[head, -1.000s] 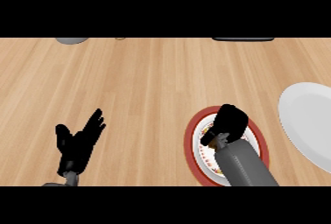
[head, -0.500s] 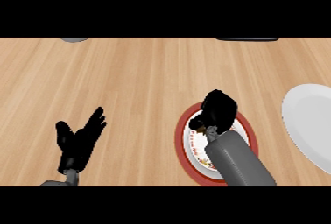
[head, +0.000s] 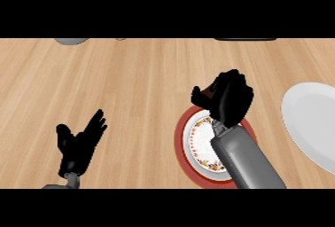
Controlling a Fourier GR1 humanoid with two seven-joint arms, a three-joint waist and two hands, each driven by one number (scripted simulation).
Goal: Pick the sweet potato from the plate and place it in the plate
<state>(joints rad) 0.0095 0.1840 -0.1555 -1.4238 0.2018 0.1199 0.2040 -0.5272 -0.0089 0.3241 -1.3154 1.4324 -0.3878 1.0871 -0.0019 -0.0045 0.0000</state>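
- Your right hand [head: 227,98] sat over the far edge of the red-rimmed plate [head: 181,146], fingers curled round something.
- Only a small brown patch showed between thumb and fingers. You can take it for the sweet potato [head: 207,91], with the rest hidden inside the hand.
- You could not tell from this view whether the potato was clear of the plate or touching it.
- The white plate [head: 311,119] lay to the right, apart from the red-rimmed one and partly cut off by the view's edge. It looked the likely place to set the potato down.
- Your left hand [head: 77,142] rested open at the lower left on the counter [head: 131,80], fingers up, holding nothing.
- Handling, as a judgement: expect the potato to be stiff and fairly heavy for its size, with a dull skin that should not slip much. Its rounded, tapered shape could roll or pivot in the hand.
- Best hold is across the thick middle, thumb opposite the fingers. A hold near a tapered end would let it swing.
- It is not fragile, but the plates are, so lower it rather than let it fall.
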